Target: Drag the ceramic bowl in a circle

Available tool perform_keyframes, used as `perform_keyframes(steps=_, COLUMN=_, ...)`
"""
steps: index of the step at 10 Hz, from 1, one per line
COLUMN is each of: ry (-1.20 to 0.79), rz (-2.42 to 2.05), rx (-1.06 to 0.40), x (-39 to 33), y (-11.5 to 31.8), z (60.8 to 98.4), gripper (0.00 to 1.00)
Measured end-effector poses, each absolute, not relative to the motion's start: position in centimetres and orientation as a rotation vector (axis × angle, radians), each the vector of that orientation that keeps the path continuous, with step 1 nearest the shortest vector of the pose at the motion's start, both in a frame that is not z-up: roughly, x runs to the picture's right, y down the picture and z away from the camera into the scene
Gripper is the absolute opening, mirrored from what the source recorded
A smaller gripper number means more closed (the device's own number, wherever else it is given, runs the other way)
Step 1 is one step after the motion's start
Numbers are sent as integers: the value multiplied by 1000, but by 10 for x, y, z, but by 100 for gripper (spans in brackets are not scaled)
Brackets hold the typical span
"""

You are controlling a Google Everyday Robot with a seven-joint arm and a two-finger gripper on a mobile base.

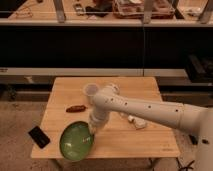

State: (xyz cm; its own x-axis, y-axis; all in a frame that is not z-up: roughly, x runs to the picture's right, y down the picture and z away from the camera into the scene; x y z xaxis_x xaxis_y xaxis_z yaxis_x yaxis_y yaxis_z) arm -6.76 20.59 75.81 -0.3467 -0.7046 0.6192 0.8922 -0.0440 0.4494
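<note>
The ceramic bowl [76, 141], wide, shallow and glossy green, is held tilted above the front left of the wooden table [145, 145]. Its near rim reaches over the table's front edge. My gripper [93, 128] comes down from the white arm [145, 111] and is at the bowl's right rim, holding it. The arm hides how the gripper meets the rim. A small whitish cup [90, 91] stands upright at the back of the table, behind the arm.
A brown oblong object [76, 108] lies left of the arm, behind the bowl. A black phone [38, 136] lies near the table's front left corner. A small white object [136, 121] lies right of the gripper. Dark shelving stands behind the table.
</note>
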Motion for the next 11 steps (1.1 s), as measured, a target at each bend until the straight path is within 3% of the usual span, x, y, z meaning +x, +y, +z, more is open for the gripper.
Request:
perform_keyframes(steps=5, ry=-950, rz=-1662, rx=-244, x=-84, y=173, z=788, gripper=17)
perform_keyframes(steps=11, ry=-910, rz=-1599, rx=-323, x=-33, y=158, z=828, gripper=17)
